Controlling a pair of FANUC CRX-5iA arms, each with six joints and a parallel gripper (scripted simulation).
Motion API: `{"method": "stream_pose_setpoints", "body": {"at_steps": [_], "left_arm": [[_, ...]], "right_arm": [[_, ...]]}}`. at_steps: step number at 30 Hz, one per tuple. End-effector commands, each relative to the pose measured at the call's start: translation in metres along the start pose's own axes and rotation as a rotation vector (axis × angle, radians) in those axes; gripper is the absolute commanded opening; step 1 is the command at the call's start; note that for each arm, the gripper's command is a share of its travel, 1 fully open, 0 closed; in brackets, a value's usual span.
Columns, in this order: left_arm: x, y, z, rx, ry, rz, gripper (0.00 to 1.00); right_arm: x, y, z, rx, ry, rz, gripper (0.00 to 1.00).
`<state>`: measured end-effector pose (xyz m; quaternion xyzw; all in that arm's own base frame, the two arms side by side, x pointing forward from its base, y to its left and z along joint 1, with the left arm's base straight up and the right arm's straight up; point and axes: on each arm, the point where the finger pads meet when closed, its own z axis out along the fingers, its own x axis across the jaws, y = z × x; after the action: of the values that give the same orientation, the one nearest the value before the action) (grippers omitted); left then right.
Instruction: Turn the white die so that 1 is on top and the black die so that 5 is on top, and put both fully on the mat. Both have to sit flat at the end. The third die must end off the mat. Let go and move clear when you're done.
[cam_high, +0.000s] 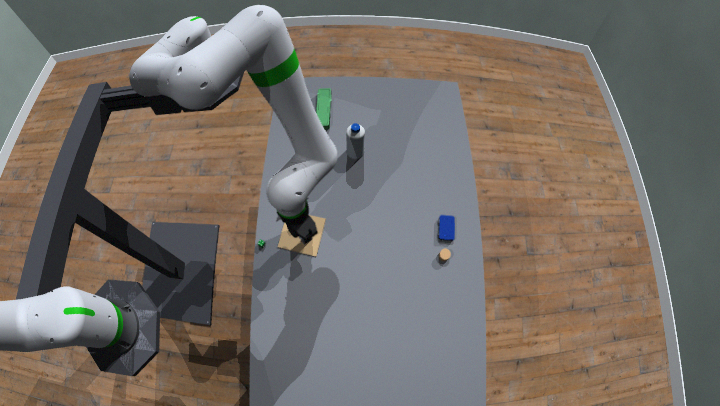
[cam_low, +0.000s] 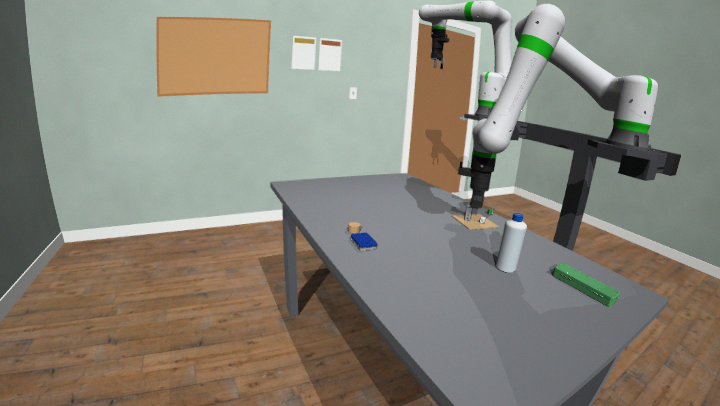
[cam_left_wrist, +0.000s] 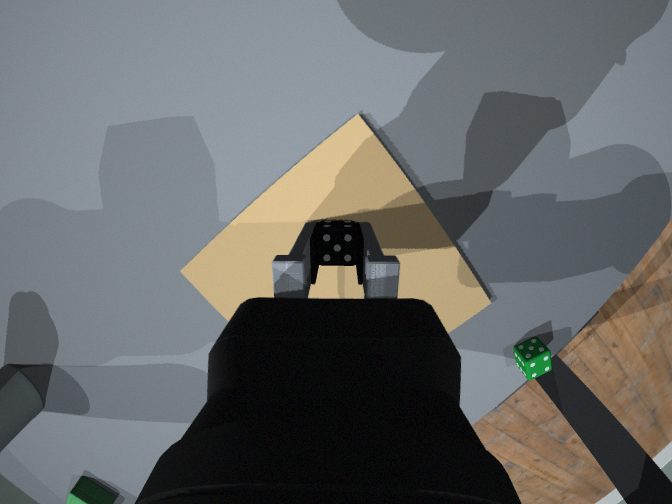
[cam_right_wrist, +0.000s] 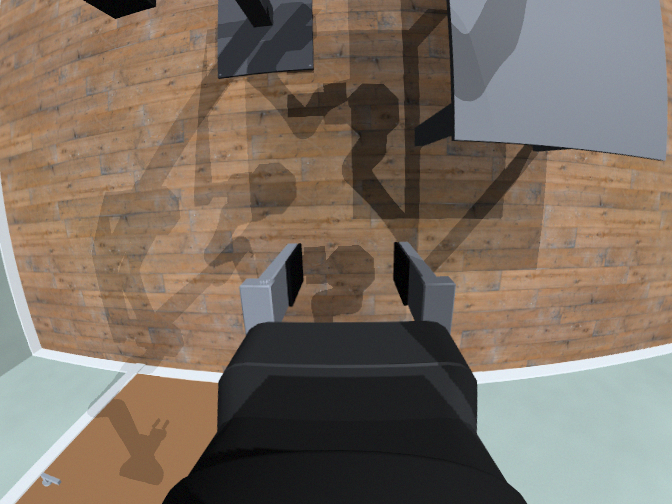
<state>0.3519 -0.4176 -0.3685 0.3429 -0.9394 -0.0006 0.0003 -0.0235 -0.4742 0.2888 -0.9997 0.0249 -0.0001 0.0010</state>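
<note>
My left gripper (cam_high: 308, 238) (cam_low: 472, 215) (cam_left_wrist: 337, 241) is shut on the black die (cam_left_wrist: 337, 244) low over the tan mat (cam_high: 288, 245) (cam_low: 471, 225) (cam_left_wrist: 271, 217). The die's five-pip face points up toward the wrist camera; whether its underside touches the mat cannot be told. The white die (cam_low: 482, 219) is on the mat beside the gripper; its pips are too small to read, and the gripper hides it in the left wrist view. The green die (cam_high: 261, 244) (cam_low: 490, 211) (cam_left_wrist: 532, 358) lies off the mat near the table edge. My right gripper (cam_low: 438, 64) (cam_right_wrist: 347, 261) is open and empty.
A white bottle (cam_high: 355, 143) (cam_low: 511, 247) and a green block (cam_high: 324, 108) (cam_low: 585, 284) stand on the left arm's side of the table (cam_high: 403, 302). A blue box (cam_high: 446, 227) (cam_low: 364, 241) and a tan cylinder (cam_high: 444, 254) (cam_low: 354, 227) sit near the far long edge. The right gripper hangs high beyond the table.
</note>
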Motion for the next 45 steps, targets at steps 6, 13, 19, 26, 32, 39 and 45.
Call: {"method": "stream_pose_setpoints", "body": {"at_steps": [6, 13, 19, 26, 32, 39, 45], "left_arm": [[-0.0001, -0.0008, -0.0007, 0.001, 0.0, 0.0, 0.4], [-0.0001, -0.0008, -0.0007, 0.001, 0.0, 0.0, 0.4], [-0.0001, -0.0008, -0.0007, 0.001, 0.0, 0.0, 0.4], [-0.0001, -0.0008, -0.0007, 0.001, 0.0, 0.0, 0.4], [-0.0001, -0.0008, -0.0007, 0.001, 0.0, 0.0, 0.52], [-0.0001, -0.0008, -0.0007, 0.001, 0.0, 0.0, 0.7], [-0.0001, -0.0008, -0.0007, 0.001, 0.0, 0.0, 0.7]], "right_arm": [[-0.0002, 0.0002, -0.0009, -0.002, 0.0, 0.0, 1.0], [-0.0002, 0.0002, -0.0009, -0.002, 0.0, 0.0, 1.0], [-0.0002, 0.0002, -0.0009, -0.002, 0.0, 0.0, 1.0], [-0.0002, 0.0002, -0.0009, -0.002, 0.0, 0.0, 1.0], [-0.0002, 0.0002, -0.0009, -0.002, 0.0, 0.0, 1.0], [-0.0002, 0.0002, -0.0009, -0.002, 0.0, 0.0, 1.0], [-0.0002, 0.0002, -0.0009, -0.002, 0.0, 0.0, 1.0]]}}
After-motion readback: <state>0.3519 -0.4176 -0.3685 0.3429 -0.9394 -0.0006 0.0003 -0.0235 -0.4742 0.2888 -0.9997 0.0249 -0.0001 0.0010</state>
